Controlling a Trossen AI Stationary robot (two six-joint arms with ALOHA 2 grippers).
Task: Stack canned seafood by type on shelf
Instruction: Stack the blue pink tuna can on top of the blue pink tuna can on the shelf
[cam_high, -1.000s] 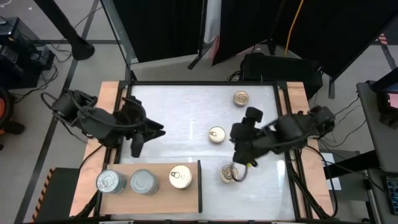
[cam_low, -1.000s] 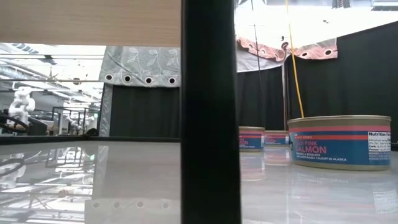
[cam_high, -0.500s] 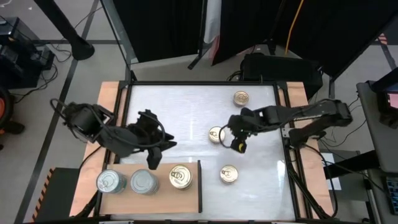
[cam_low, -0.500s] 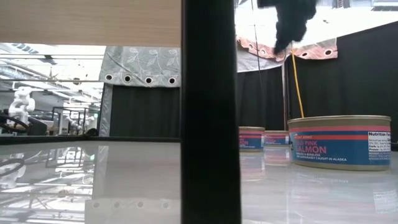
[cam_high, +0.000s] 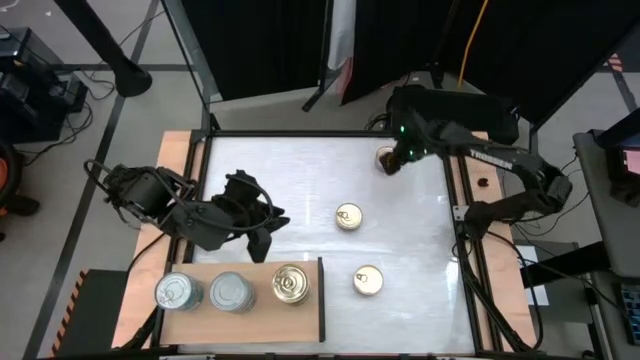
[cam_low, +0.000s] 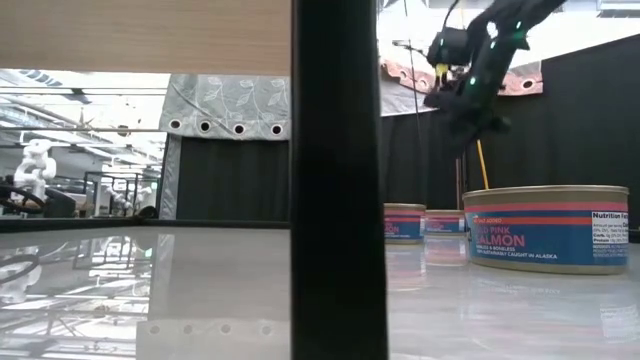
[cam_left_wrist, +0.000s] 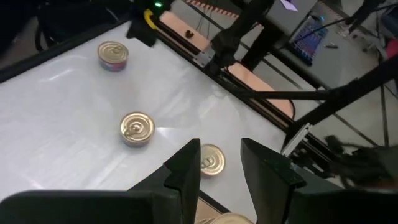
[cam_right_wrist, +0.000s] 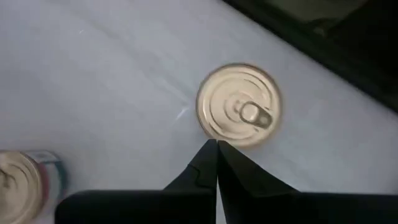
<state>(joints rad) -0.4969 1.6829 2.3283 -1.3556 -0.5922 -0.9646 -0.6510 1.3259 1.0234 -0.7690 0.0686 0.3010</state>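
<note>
Three tins stand on the shelf (cam_high: 240, 310) at the near left: two silver-lidded (cam_high: 172, 292) (cam_high: 232, 292) and one gold-lidded (cam_high: 291, 284). Three gold-lidded tins sit on the white table: a middle one (cam_high: 348, 216), a near one (cam_high: 367, 281) and a far one (cam_high: 386, 157). My left gripper (cam_left_wrist: 221, 165) hovers open just beyond the shelf's far edge with nothing between its fingers. My right gripper (cam_right_wrist: 217, 146) is shut and hangs above the table beside the far tin (cam_right_wrist: 239, 115), clear of it in the low view (cam_low: 470, 105).
Wooden side rails (cam_high: 175, 160) flank the white tabletop. A dark upright bar (cam_low: 338, 180) blocks the middle of the low view, with pink-labelled tins (cam_low: 545, 228) to its right. Bare tabletop lies between the shelf and the far edge.
My right gripper has swung from the near tin, past the middle tin, toward the table's far edge and now hangs by the far tin. My left gripper has crept toward the right and the near edge, closer to the shelf's gold tin. No tin has moved.
</note>
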